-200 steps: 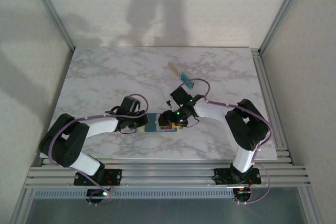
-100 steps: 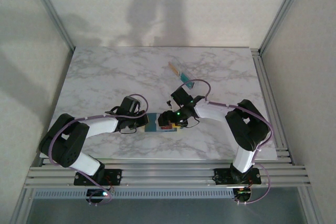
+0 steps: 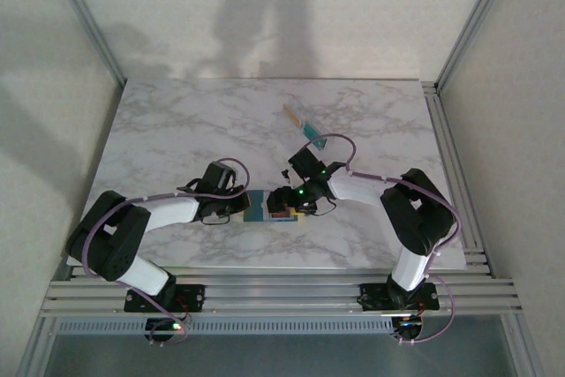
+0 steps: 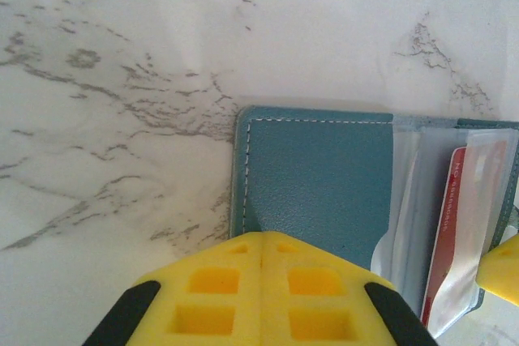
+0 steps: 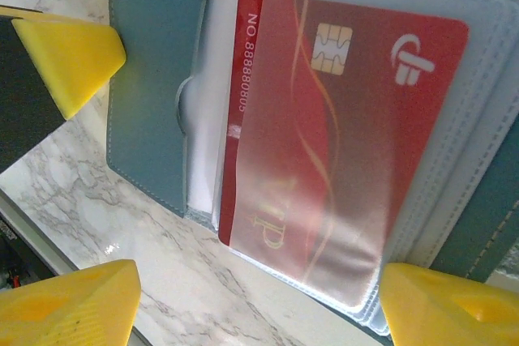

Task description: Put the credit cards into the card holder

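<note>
- One red plastic credit card (image 5: 340, 143) with a gold chip and gold lettering sits inside a sleeve of the see-through clear plastic card holder (image 5: 486, 111).
- Holder and card lie in an open teal stitched folding wallet (image 4: 316, 176), flat on the white marbled tabletop (image 3: 177, 130) near its front edge, between the two arms.
- Left gripper (image 4: 261, 281): yellow fingers pressed fully together (no gap shows), gripping nothing, with the tips at the near edge of the wallet's teal flap.
- Right gripper (image 5: 259, 313): spread wide and holding nothing, one yellow finger on each side of the card's short end.
</note>
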{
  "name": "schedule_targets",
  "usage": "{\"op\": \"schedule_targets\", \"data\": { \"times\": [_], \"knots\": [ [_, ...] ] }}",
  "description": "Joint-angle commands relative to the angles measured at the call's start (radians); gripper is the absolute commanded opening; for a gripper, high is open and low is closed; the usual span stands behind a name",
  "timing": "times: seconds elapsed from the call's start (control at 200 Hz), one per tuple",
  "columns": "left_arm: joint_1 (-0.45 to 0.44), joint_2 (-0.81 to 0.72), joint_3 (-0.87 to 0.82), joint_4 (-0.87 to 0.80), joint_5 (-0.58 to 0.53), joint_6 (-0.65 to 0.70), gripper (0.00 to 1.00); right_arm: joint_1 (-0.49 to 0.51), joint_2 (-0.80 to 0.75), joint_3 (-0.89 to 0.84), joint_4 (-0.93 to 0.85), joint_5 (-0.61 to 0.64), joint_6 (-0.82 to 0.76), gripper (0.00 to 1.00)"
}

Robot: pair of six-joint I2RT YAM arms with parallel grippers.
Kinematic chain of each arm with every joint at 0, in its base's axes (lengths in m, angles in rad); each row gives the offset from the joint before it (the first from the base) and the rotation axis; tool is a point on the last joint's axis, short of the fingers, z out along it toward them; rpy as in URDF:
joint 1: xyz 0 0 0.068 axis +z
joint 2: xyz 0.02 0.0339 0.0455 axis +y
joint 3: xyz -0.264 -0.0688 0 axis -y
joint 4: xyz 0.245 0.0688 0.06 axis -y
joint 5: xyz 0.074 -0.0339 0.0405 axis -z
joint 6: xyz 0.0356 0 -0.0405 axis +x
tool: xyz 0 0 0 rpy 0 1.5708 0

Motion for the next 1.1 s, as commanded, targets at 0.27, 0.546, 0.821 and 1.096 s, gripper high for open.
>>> {"op": "schedule_targets", "data": {
  "times": [0.27,0.546,0.821,1.096],
  "knots": [
    [-0.001,0.047,-0.015,-0.045,0.003,-0.017,0.04,-0.028,0.01,-0.069,0.057,-0.033,0.076,0.85],
    [-0.003,0.041,-0.016,-0.042,0.004,-0.019,0.04,-0.036,0.015,-0.099,0.21,-0.174,0.152,0.79],
    [-0.005,0.046,-0.02,-0.035,0.004,-0.02,0.04,-0.063,0.004,-0.163,0.391,-0.275,0.249,0.73],
    [-0.005,0.051,-0.018,-0.041,0.002,-0.013,0.03,-0.089,0.001,-0.225,0.565,-0.345,0.352,0.74]
  ]
}}
